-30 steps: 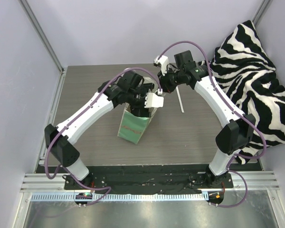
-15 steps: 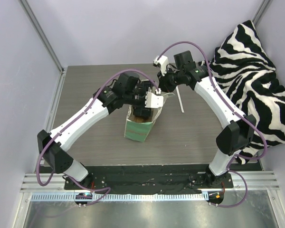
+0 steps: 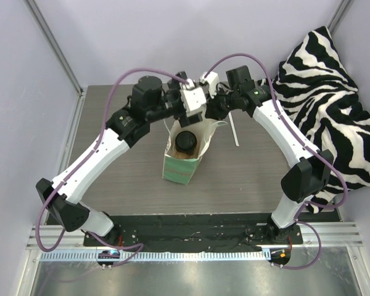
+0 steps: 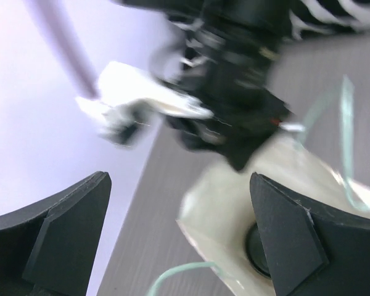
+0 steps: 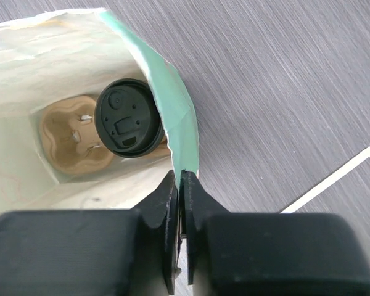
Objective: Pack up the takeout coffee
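Holding the mint-green paper bag open: the right gripper pinches its far right rim, fingers pressed together on the paper. The takeout coffee stands inside the bag, lid up, apparently seated in the moulded-pulp carrier; how deep it sits is hard to judge. The left gripper is spread wide and empty beyond the far rim.

To let go, part the right fingers squarely, with no sideways tug, or the bag may tip. There is open desk on the left. A white stick and a zebra-print cushion crowd the right.
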You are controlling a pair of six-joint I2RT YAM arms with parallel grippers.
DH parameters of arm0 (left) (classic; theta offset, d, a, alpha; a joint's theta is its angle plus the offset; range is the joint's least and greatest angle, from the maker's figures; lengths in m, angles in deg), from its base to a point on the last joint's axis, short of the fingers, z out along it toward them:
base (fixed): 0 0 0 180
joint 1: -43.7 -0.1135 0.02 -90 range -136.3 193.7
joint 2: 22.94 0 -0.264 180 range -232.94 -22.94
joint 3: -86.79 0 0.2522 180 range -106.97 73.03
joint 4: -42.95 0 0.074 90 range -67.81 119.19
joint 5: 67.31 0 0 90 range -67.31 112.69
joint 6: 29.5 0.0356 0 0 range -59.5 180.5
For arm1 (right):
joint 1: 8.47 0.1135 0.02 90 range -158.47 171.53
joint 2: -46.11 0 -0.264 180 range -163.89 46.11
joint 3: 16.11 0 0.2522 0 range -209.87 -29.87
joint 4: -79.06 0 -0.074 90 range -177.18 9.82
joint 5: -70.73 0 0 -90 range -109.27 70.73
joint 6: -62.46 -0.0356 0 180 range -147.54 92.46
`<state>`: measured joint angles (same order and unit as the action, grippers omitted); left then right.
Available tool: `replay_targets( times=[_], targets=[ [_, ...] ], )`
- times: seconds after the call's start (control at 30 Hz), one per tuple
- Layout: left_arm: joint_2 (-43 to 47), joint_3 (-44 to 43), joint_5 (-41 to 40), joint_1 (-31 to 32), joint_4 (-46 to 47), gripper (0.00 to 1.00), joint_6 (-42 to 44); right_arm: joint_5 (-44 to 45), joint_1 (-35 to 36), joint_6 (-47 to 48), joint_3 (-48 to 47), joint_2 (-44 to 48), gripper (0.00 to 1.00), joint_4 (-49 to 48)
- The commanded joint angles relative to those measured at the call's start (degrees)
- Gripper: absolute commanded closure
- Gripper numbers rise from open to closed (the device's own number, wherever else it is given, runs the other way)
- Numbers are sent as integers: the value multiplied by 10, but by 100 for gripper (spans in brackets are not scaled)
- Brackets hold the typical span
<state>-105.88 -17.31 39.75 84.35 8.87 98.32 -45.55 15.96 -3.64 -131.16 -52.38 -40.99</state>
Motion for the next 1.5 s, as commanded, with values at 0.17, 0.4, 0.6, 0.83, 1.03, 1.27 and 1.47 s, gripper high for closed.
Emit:
replay_targets(
  times=[0.17,0.4,0.6,0.83,1.03,1.27,1.47],
  targets=[
    [-59,-174,-86,-62,6,0,-181,-3,8,-10,-41,17,60,-27],
    [-82,-219,-105,-109,-41,0,-258,-3,9,-32,-74,8,43,-36],
    [-89,-209,-120,-146,-67,0,-303,-5,9,-78,-130,-3,32,-45],
    [-106,-218,-127,-193,-96,0,-371,34,-6,-161,-191,0,24,-82],
    [-120,-217,-141,-251,-118,0,-447,137,-118,-232,-211,-18,25,-68],
    [-135,-186,-107,-328,-173,0,-540,234,-162,-168,-154,-97,35,9],
    [-120,-121,-91,-340,-184,0,-530,225,-166,-165,-173,-211,41,22]
  ],
)
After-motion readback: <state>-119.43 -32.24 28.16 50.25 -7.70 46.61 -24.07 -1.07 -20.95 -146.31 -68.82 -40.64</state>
